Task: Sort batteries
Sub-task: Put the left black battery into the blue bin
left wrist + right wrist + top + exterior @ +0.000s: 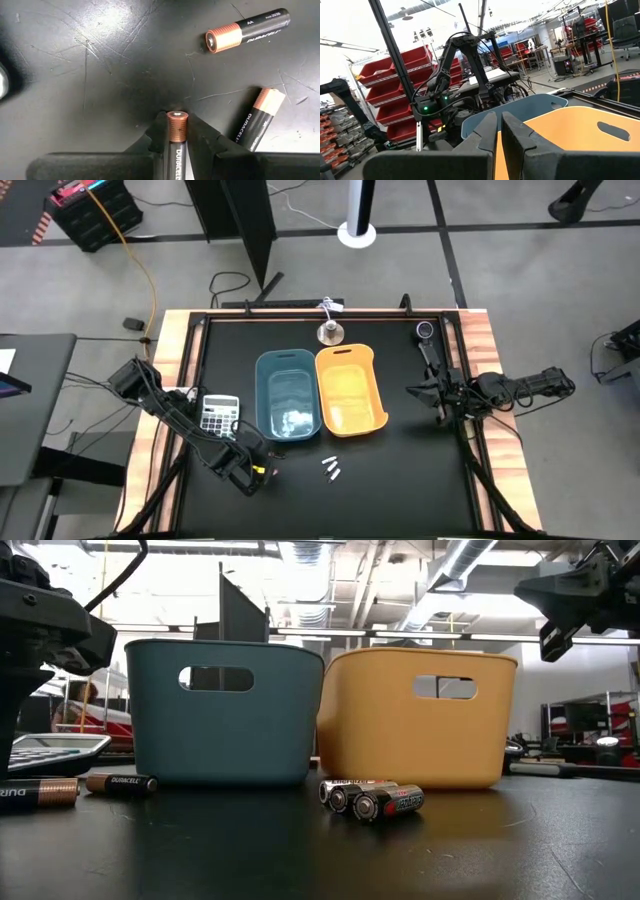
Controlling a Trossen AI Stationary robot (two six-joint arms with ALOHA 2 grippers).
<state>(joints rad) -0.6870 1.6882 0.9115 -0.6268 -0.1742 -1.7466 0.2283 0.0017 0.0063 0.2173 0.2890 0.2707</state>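
My left gripper [258, 472] is near the table's near-left, in front of the blue bin [287, 392], and is shut on a black, copper-topped battery [177, 131]. Two more batteries of that kind lie on the black mat close by [247, 31] [257, 120]; the low view shows them at its left [120, 782]. Two silvery batteries [332, 470] lie side by side in front of the orange bin [350, 388] [372, 798]. The blue bin is empty. My right gripper [412, 390] waits, shut, to the right of the orange bin. My left gripper pinches the battery between its two fingers [200, 137], which lie along the battery. The copper end [177, 120] sticks out past the fingertips toward the mat. The fingers point down at the table. Whether that end touches the mat, I cannot tell.
A calculator [220, 413] lies left of the blue bin. A black stick with a round head [428, 345] lies at the far right, and a small round metal piece [330, 332] sits behind the bins. A raised black frame [178, 340] edges the mat.
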